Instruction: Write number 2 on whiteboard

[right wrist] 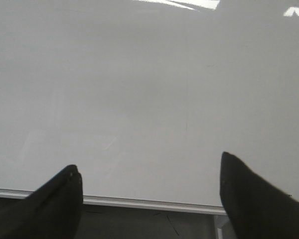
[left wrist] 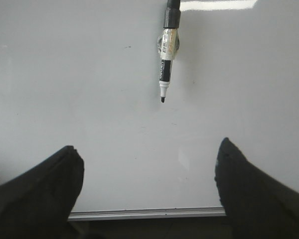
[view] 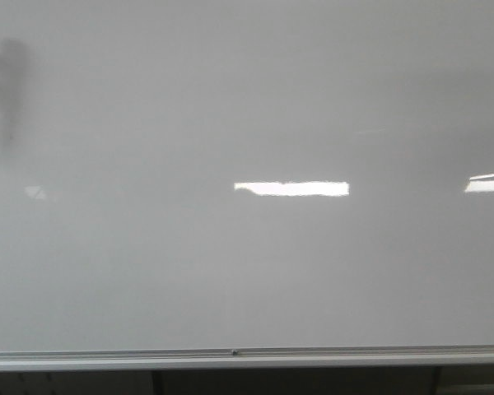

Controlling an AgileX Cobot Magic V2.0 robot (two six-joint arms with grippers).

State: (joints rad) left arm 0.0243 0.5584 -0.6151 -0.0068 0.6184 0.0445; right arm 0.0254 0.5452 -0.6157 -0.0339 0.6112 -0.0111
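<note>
The marker [left wrist: 165, 64] sticks on the whiteboard [left wrist: 89, 99], cap off.
Both grippers, left [left wrist: 147, 172] and right [right wrist: 149, 184], are spread wide, holding nothing.

Looks like an office or classroom, or a lab set up as one: large glossy whiteboard [view: 247, 107] with a silver frame rail [view: 247, 359] below, ceiling-light reflections [view: 291, 188] on it, marker [left wrist: 166, 59] against the board.
</note>
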